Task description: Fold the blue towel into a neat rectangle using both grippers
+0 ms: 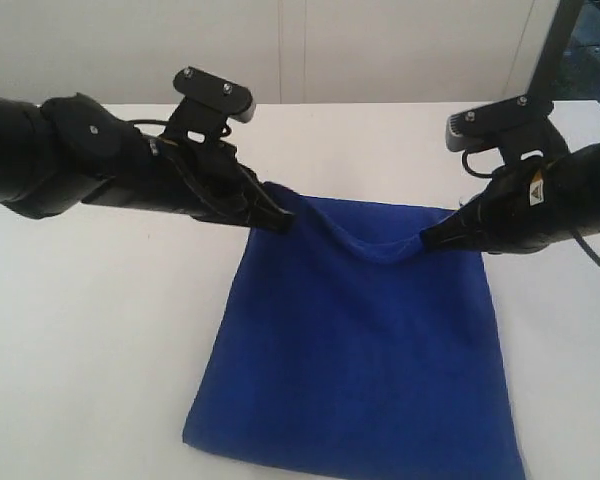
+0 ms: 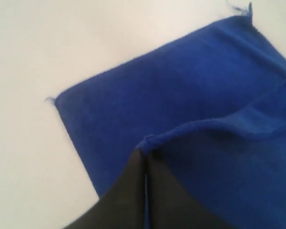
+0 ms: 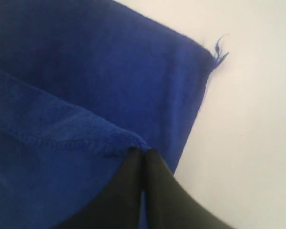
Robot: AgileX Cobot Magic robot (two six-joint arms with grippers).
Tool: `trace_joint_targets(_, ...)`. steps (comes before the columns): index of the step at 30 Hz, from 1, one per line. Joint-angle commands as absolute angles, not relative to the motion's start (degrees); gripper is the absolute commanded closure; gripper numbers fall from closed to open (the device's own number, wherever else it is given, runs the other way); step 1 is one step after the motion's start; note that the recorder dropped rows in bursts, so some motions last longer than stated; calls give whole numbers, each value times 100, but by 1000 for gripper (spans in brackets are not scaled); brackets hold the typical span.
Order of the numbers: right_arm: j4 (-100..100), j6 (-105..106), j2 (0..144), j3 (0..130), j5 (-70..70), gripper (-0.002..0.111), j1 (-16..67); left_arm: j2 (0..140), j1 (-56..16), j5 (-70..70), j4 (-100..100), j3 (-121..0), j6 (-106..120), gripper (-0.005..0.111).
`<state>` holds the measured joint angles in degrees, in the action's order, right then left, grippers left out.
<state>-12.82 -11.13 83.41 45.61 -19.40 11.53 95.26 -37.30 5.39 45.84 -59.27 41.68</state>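
The blue towel lies on the white table, its near edge lifted and sagging between the two grippers. My left gripper is shut on the towel's near left corner, raised off the table. My right gripper is shut on the near right corner at about the same height. In the left wrist view the black fingers pinch a hemmed corner of the towel, with the lower layer flat beneath. In the right wrist view the fingers clamp a stitched corner of the towel over the lower layer.
The white table spreads around the towel on both sides. A pale wall rises behind the table's far edge. A dark post stands at the back right. Frayed threads stick out from a towel corner.
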Motion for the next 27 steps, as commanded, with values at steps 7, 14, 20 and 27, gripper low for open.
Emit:
trace_joint_targets(7, -1501, -1299, 8829, 5019, -1770, 108, 657, 10183, -3261, 224, 4739, -6563, 4134, 107)
trace_joint_targets(14, -1501, -1341, 9450, 5019, -1384, 108, 500, 10691, -3261, 187, 4682, -6926, 4134, 107)
trace_joint_targets(20, -1501, -1341, 9264, 5019, -1356, 108, 500, 10677, -3261, 0, 4682, -7332, 4134, 107)
trace_joint_targets(27, -1501, -1379, 9505, 5354, -1214, 108, 262, 11035, -3155, 198, 4682, -7537, 4221, 107)
